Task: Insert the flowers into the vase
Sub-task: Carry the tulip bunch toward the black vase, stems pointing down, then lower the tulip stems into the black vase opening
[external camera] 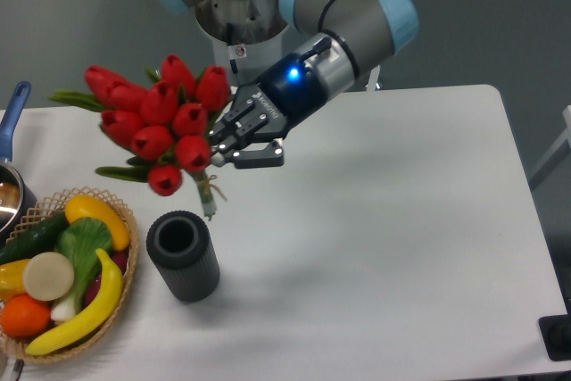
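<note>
A bunch of red tulip flowers (159, 122) with green leaves hangs in the air above the table's left part, its stems (205, 192) pointing down. My gripper (220, 151) is shut on the bunch just below the buds and holds it tilted. The vase (183, 254), a dark ribbed cylinder with an open round mouth, stands upright on the white table (384, 238) a little below and left of the stem ends. The stem tips are above the vase's mouth and apart from it.
A wicker basket (125, 296) of fruit and vegetables sits at the front left, touching or nearly touching the vase. A metal pot with a blue handle (12, 109) is at the left edge. The arm's base (239, 33) stands at the table's back.
</note>
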Available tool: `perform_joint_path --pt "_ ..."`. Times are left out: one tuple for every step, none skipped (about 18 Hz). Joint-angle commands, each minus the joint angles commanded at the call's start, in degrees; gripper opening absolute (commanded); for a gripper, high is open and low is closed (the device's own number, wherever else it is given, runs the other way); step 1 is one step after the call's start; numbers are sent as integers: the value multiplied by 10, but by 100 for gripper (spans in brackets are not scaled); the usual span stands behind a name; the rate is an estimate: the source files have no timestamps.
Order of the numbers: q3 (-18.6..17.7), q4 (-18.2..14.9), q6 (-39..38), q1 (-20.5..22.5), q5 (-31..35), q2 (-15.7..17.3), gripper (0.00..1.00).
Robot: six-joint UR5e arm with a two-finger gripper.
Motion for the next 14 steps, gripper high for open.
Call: perform_joint_path --pt "7 0 0 -5 1 -7 18" --pt "12 0 0 -11 2 -14 19" --pt "17 1 0 -15 3 -21 19" --pt "18 3 0 -18 2 -26 19" --pt "18 3 0 -23 2 -31 19" --pt "18 3 0 -25 3 -33 19" --pt "17 3 0 -26 3 -34 19" --pt "15 2 0 -26 3 -36 19" --pt "13 2 0 -26 4 -38 19" --pt "10 2 0 -26 4 -39 19" --pt "5 2 0 -27 5 -40 19" --pt "0 3 0 -27 5 -41 19" --pt "-1 2 0 -28 5 -41 19" --pt "-2 2 0 -32 7 -42 19"
